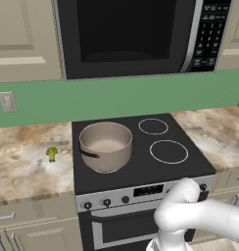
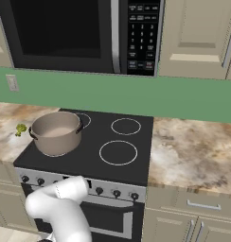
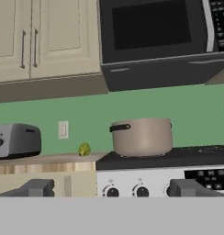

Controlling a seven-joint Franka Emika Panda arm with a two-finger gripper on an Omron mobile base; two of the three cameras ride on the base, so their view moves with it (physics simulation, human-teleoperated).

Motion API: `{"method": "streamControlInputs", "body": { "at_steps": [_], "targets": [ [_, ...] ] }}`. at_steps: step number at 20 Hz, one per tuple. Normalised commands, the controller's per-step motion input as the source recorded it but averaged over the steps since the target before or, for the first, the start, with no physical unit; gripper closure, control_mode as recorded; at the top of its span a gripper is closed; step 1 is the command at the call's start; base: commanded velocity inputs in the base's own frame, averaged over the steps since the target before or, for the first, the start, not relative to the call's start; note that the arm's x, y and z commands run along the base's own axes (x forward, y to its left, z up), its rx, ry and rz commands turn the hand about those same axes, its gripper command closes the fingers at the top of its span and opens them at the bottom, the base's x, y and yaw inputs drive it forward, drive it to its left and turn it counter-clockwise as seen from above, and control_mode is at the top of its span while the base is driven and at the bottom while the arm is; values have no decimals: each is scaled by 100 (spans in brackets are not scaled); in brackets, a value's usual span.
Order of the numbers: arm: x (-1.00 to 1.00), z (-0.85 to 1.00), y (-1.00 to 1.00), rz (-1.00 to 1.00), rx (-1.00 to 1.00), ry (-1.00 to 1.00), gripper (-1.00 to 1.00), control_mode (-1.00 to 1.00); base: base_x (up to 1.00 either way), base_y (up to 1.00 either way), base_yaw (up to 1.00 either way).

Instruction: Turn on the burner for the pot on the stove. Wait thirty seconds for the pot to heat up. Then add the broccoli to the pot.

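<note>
We're on step one: burner not switched on yet, nothing touched. Gripper (image 3: 111, 190) sits low in front of the stove (image 1: 141, 171), level with the front panel, aimed straight at the knobs. Fingers (image 3: 38, 187) spread wide, nothing between them.

Hand view puts two knobs (image 3: 127, 192) between the fingertips, near but apart from them. Arm is folded low, elbow bulging up in front of the oven door in both base views, hand tucked below it.

Next move, our read: pick the knob that maps to the pot's burner, close in, pinch and rotate. Which knob that is we can't tell from here; the labels are too small.

Pot (image 1: 106, 145) stands upright on the front-left burner, near the stove's left edge. It looks empty.

Broccoli (image 1: 52, 154) lies on the counter (image 1: 23, 162) left of the stove, near the pot, not touching it. Toaster (image 3: 15, 140) is further left along the counter's back edge. Microwave (image 1: 131, 34) hangs above.
</note>
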Motion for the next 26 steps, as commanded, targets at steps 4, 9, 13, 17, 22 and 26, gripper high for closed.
{"method": "streamControlInputs", "body": {
  "at_steps": [4, 9, 13, 17, 22, 26],
  "targets": [
    [41, 0, -2, 0, 0, 2, -100, -100, 0, 0, 0],
    [42, 0, -4, 1, 0, 0, -100, -100, 0, 0, 0],
    [34, 0, -6, 1, 0, 0, -100, -100, 0, 0, 0],
    [34, 0, -1, 0, 0, 0, -100, -100, 0, 0, 0],
    [40, 0, 0, 0, 0, 0, -100, -100, 0, 0, 0],
    [34, -5, 0, 0, 0, 0, -100, -100, 0, 0, 0]
  ]
}}
